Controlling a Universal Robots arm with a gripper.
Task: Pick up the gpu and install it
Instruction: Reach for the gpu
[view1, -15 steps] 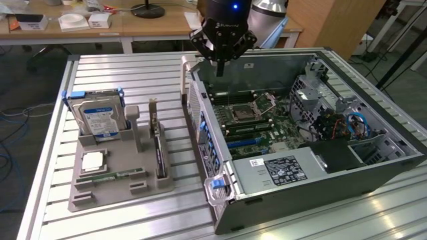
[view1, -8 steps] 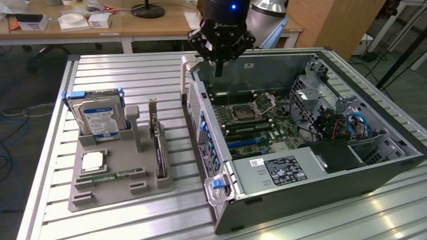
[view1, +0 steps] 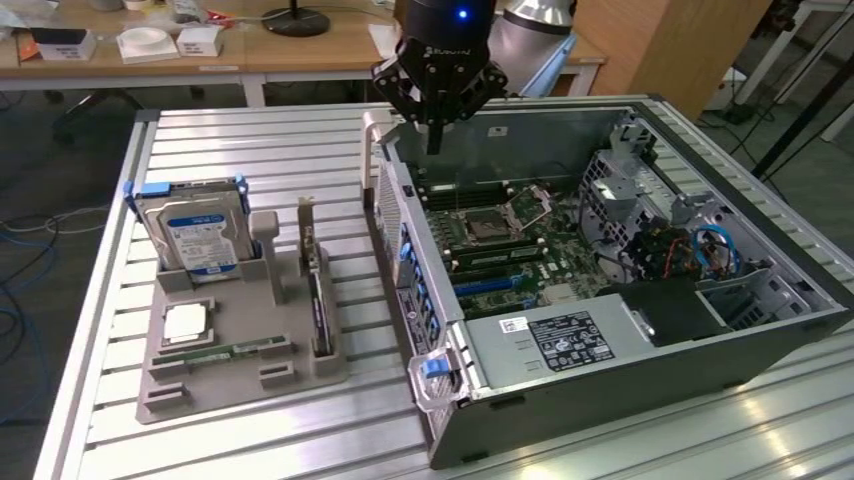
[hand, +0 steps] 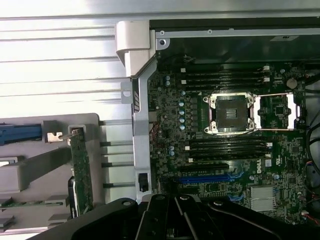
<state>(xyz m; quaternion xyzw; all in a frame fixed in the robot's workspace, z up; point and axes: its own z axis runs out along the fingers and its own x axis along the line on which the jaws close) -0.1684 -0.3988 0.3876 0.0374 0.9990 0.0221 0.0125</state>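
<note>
One thin dark card, the gpu (view1: 318, 308), stands on its long edge in a slot of the grey holder (view1: 240, 385) on the slatted metal surface (view1: 267, 150), its silvery end bracket rising at the end farther from the exterior camera. Seen from my wrist, the gpu (hand: 80, 167) shows a greenish face dotted with small components, with a bright metal tab at one end. Beside it in the same holder stand a hard drive (view1: 198, 238) with a blue-and-white label in a blue-edged carrier, a square processor chip (view1: 187, 322) lying flat, and a narrow green memory stick (view1: 220, 352). My end effector (view1: 435, 140) hangs well apart from the card, above the rear wall of the open computer case (view1: 747, 330), which lies on its side at the exterior view's right of the holder. Its fingers are pressed together to a single dark point and grip nothing; nothing touches them. Below my end effector (hand: 176, 210) in the wrist view lies the motherboard (hand: 220, 165) with its open processor socket (hand: 231, 114), rows of dark memory slots and a blue expansion slot (hand: 205, 178). The gpu sits untouched in its slot, just beside the case's outer wall, with a strip of bare surface between holder and case.
</note>
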